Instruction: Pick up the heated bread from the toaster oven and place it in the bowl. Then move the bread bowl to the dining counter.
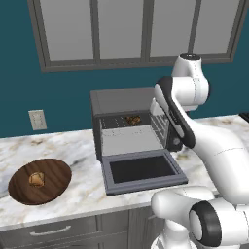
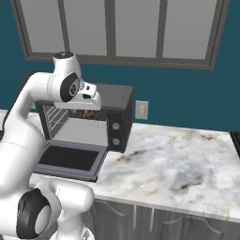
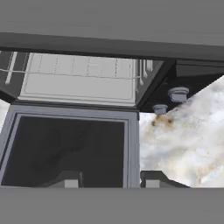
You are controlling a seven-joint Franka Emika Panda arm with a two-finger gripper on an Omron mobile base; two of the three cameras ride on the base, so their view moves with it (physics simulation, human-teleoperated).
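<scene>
The bread (image 1: pixel 133 119) sits at the back of the toaster oven (image 1: pixel 127 127) on its wire rack, likely out of the way of the dropped door (image 1: pixel 142 170), which lies flat on the counter (image 2: pixel 178 164) to leave the mouth clear. The gripper (image 3: pixel 109 179) hangs above that door with its jaws partly apart and nothing between them. The wooden bowl (image 1: pixel 41 181) waits well to the left, already holding a lighter golden piece (image 1: pixel 37 179).

one toaster oven (image 1: pixel 133 141), one bowl (image 1: pixel 40 181), two bread pieces (image 1: pixel 133 119)
</scene>
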